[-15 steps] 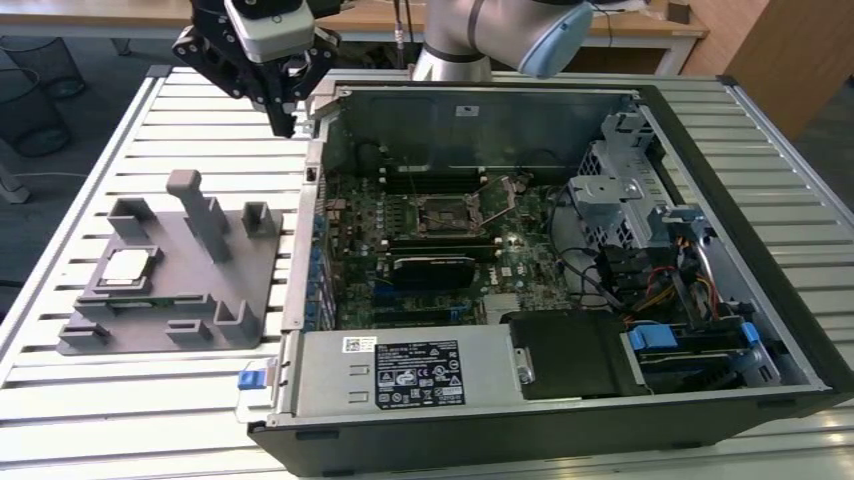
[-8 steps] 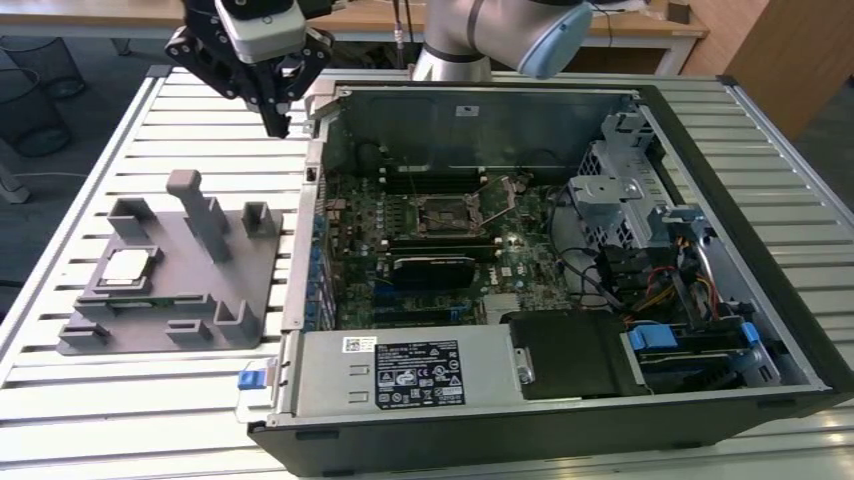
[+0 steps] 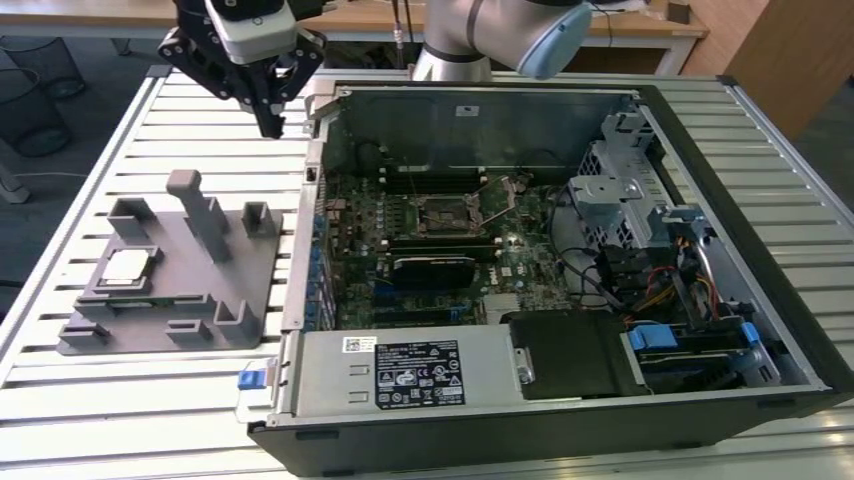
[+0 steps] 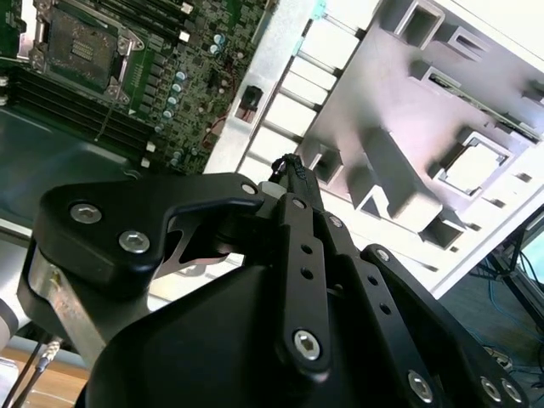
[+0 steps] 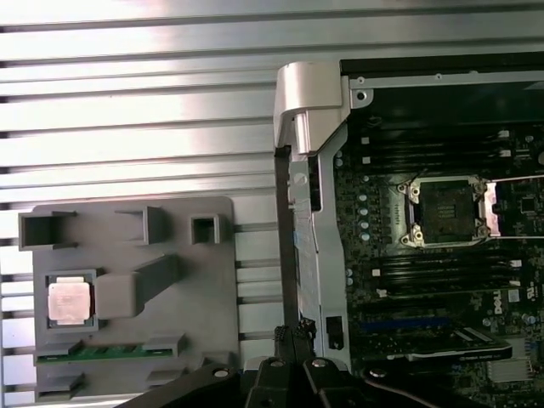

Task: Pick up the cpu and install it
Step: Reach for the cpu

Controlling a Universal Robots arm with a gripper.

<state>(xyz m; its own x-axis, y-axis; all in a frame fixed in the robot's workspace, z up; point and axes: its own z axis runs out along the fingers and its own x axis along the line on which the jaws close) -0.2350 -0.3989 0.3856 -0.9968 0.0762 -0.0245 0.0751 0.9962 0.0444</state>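
Furthest from the computer case, out on the exterior view's left, the cpu lies flat in a square recess of the grey holder, its silvery top facing up. The holder stands on the slatted worktop, just beside the case's left wall. In the first wrist view the cpu sits in its pocket, and a green memory stick rests in a slot of the holder close by it. Nearer the case, my jaws hang above the worktop by the case's far left corner. They point down, pressed together, with nothing between them, well apart from the cpu. In the second wrist view I see the cpu beyond my black linkage. Inside the case the green motherboard lies flat, and near its middle the socket stands uncovered, its metal frame around a dark square; the first wrist view shows the socket bare. Against the case's right wall sits a metal drive cage with bundled cables below it.
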